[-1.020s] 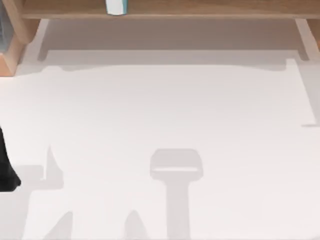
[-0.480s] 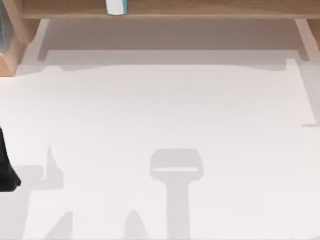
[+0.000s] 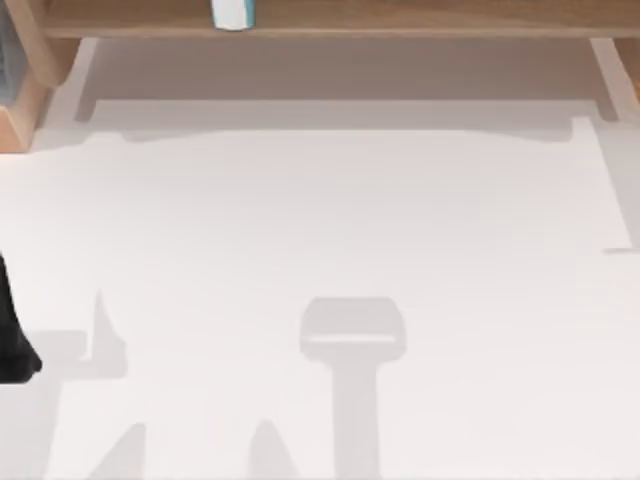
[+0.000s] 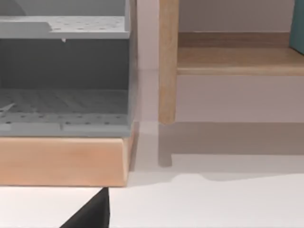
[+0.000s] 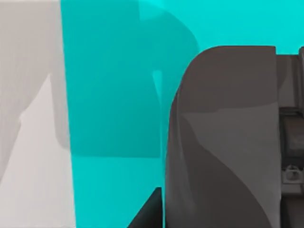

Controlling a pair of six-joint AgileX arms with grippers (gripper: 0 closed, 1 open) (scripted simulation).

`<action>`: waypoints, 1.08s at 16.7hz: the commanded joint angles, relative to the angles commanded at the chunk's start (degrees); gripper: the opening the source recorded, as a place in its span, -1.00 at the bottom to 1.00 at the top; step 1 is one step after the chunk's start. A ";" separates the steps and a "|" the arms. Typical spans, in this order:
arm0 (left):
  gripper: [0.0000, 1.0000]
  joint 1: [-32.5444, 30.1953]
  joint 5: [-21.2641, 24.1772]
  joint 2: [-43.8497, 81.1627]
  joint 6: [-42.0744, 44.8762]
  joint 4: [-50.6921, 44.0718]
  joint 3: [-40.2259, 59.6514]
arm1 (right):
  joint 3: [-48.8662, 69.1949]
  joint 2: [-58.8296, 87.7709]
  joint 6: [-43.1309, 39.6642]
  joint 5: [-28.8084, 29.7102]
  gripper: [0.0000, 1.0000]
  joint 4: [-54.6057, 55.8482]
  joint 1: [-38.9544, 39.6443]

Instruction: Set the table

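Dark grey rounded body (image 5: 223, 142) against turquoise surface (image 5: 114, 95), white strip (image 5: 28, 142) alongside.

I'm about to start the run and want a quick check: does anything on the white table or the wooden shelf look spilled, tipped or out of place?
Nothing stands out. The large white table shows no spill or damage, and the light-brown wooden shelf frame stands square along its far edge. A small white and teal container sits upright on the shelf. The grey perforated rack looks level.

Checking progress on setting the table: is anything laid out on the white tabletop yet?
Bare so far: the top view shows the table holding only shadows; a white-and-teal item sits on the wooden shelf.
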 joint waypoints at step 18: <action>1.00 0.00 0.00 0.00 0.00 0.00 0.00 | 0.00 0.00 0.00 0.00 1.00 0.00 0.00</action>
